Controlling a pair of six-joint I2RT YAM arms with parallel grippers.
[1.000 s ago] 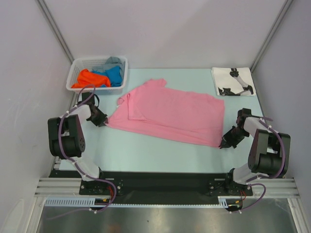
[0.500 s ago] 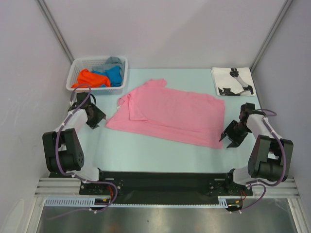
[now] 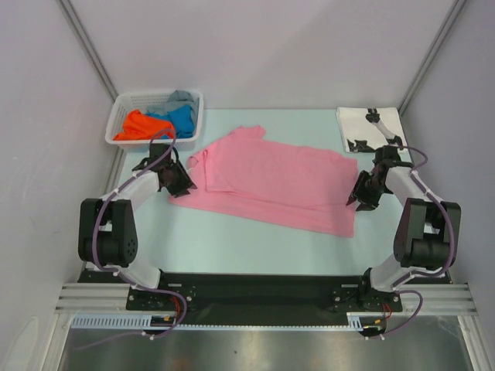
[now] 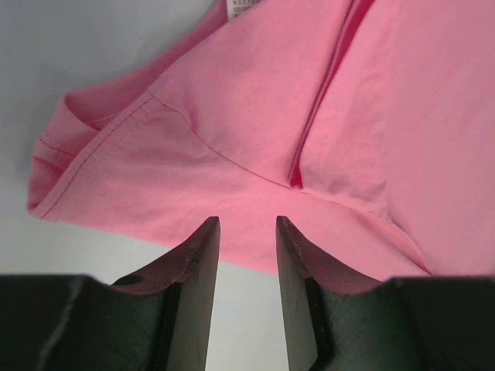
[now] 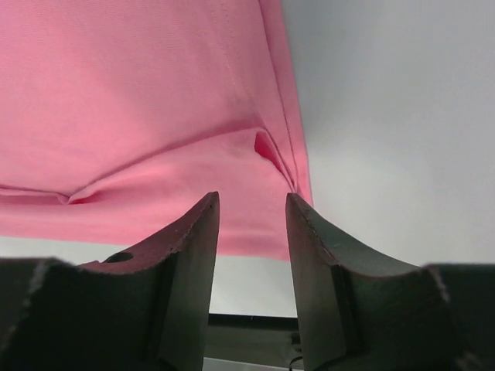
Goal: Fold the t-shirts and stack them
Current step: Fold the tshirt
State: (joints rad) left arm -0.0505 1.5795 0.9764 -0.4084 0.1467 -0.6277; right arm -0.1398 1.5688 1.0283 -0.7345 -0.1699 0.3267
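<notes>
Left wrist: white tag (image 4: 244, 6) on pink t-shirt (image 4: 255, 116), print illegible.

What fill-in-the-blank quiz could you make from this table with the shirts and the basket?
1. The soft cloth t-shirt spread out on the pale table is plain ____.
2. The white plastic lattice basket at the table's far left corner holds crumpled shirts in orange, grey and ____.
3. The folded white t-shirt with black print lies at the table's far ____ corner.
Missing words: pink; blue; right.
</notes>
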